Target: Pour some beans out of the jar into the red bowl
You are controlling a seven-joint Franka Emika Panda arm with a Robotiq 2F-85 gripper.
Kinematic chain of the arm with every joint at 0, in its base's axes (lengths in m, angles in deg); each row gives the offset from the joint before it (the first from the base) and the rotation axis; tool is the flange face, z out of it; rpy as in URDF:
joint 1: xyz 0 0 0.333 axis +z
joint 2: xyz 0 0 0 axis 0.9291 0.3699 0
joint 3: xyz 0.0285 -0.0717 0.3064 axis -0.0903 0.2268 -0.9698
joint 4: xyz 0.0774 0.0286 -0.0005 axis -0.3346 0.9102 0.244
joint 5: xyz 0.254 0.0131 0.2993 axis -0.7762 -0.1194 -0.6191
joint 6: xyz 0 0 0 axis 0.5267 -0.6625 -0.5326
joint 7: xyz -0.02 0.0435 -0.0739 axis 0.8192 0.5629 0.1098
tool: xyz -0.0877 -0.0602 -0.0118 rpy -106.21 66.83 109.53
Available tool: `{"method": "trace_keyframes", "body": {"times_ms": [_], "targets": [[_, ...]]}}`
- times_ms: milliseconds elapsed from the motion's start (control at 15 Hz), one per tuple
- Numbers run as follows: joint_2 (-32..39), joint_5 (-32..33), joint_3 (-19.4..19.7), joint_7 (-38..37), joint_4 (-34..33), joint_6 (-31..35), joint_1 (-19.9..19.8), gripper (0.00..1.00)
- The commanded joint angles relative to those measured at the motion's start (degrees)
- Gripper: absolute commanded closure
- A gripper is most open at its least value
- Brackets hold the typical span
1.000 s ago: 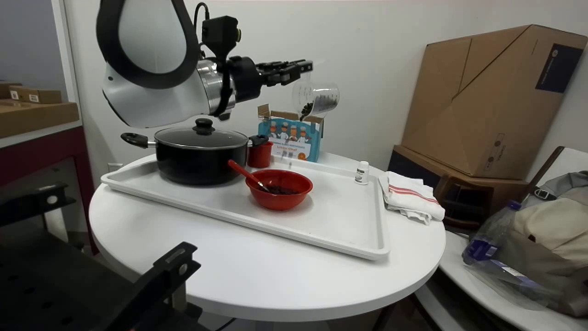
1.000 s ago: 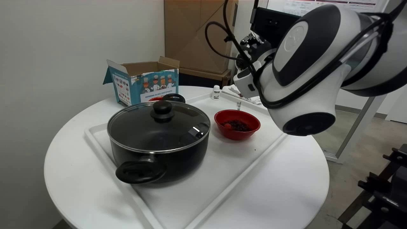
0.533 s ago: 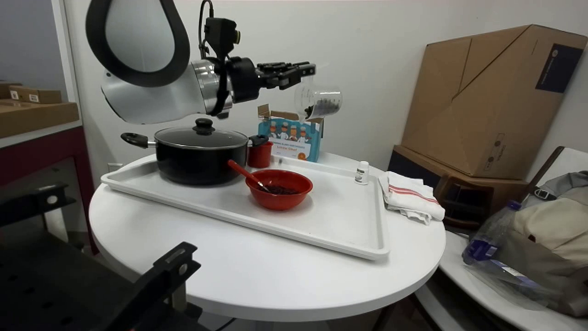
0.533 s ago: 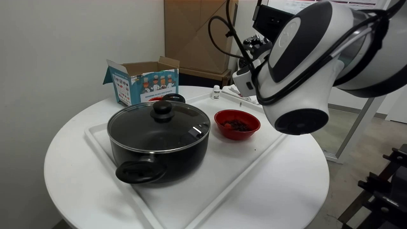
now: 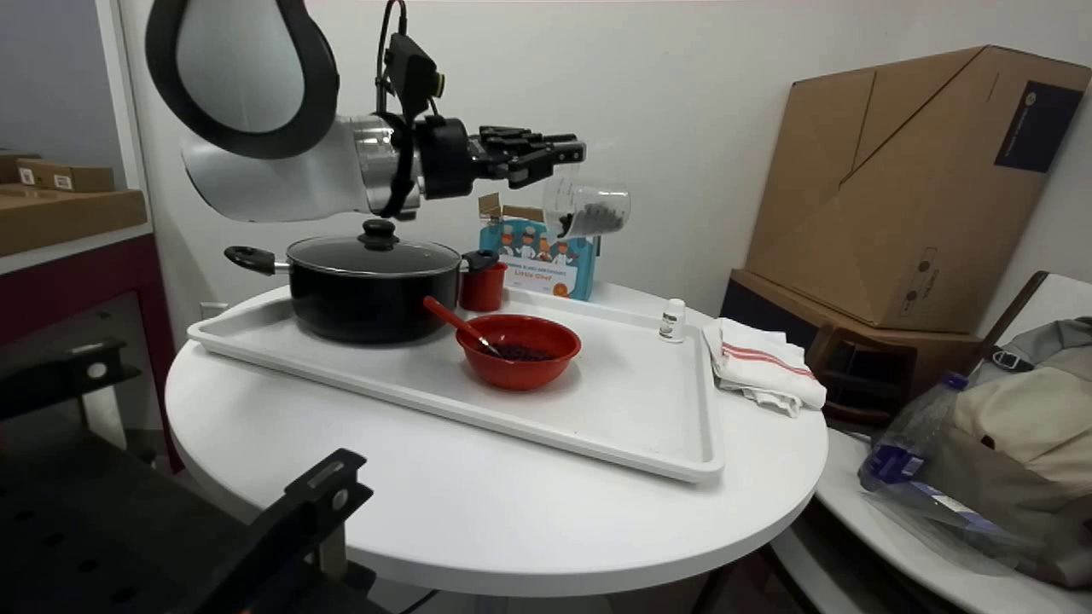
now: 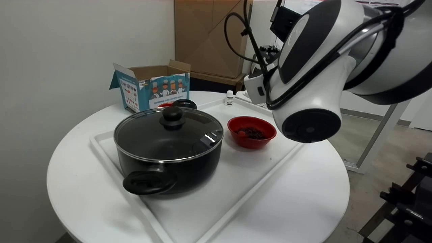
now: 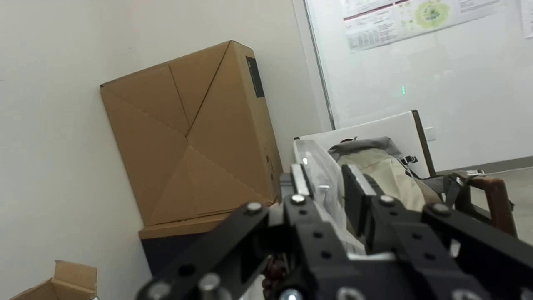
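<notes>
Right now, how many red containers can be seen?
2: the red bowl on the tray, and a red cup partly hidden by the black pot. More may be hidden.

Tilted jar (image 5: 589, 207) of beans (image 5: 600, 220) in hand (image 5: 566, 147)

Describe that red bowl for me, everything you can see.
The red bowl is round and plastic-looking, its rim wider than its base. It stands upright on the white tray, near the black pot but apart from it. Dark beans lie inside, below the rim, and a red-handled utensil slants out past the edge, its tip hidden. Nothing grips it.
</notes>
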Motion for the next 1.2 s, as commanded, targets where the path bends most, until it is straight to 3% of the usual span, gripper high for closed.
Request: {"method": "trace_keyframes", "body": {"times_ms": [0, 667, 1133], "targets": [[0.7, -6.1, -1.0, -0.1, -2.0, 2.2, -1.5, 0.9], [2.2, -21.5, -0.9, -5.3, -8.0, 9.8, -5.8, 0.89], [1.5, -40.5, -1.2, -3.9, -12.6, 19.8, -7.8, 0.89]]}}
